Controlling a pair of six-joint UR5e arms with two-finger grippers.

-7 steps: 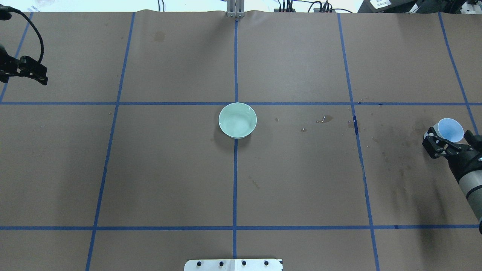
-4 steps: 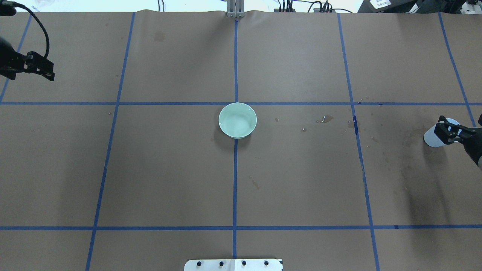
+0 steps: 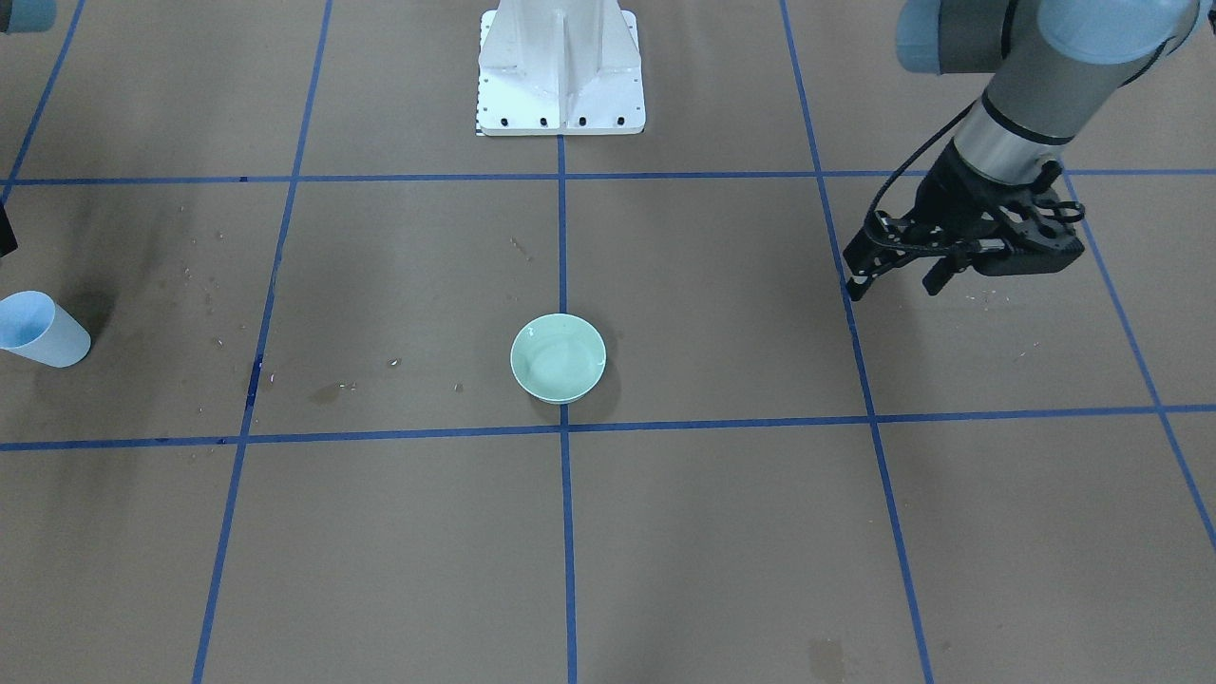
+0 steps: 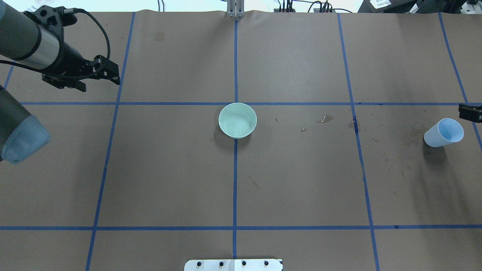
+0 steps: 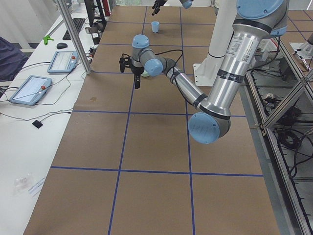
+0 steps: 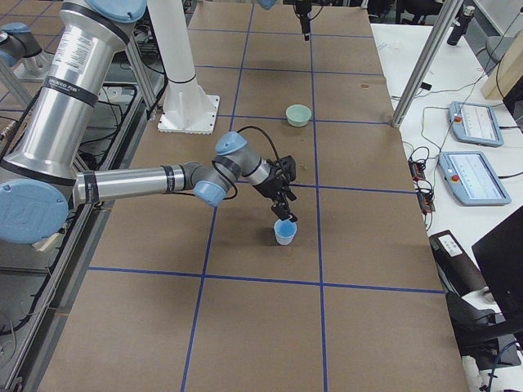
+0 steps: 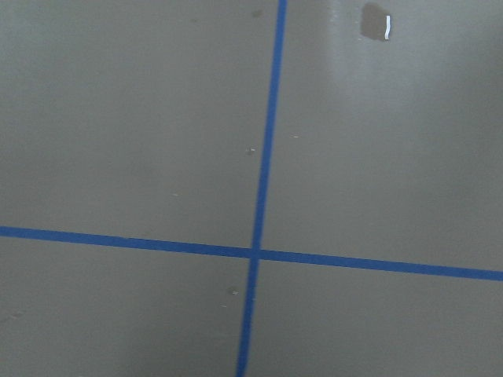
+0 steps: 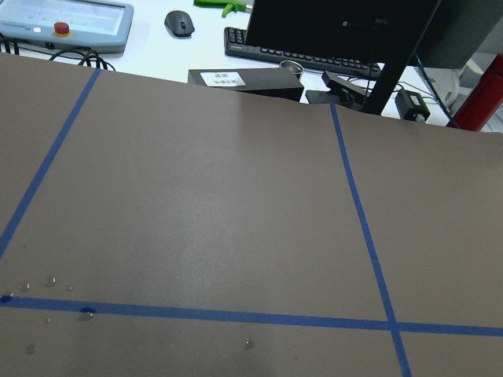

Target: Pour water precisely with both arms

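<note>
Front view: a green bowl (image 3: 518, 347) sits at the middle of the bench (image 3: 722, 532), on the centre tape (image 3: 561, 237). A faint glint inside looks like water (image 3: 559, 366). The left claw (image 3: 891, 283) hangs above the bench toward its right edge, fingers spread wide and holding nothing. A pale blue cup (image 3: 38, 330) stands upright at the left edge.

Overhead view: only a black sliver of the right claw (image 4: 470, 113) shows at the right edge, near the cup. I cannot tell how far open it is.

Right side view: the right arm (image 6: 139, 181) reaches low, its claw just above the cup.

Left wrist view: crossed tape on bare bench.

Right wrist view: droplets (image 8: 51, 280) near tape, and a keyboard (image 8: 314, 56) beyond the far edge.
</note>
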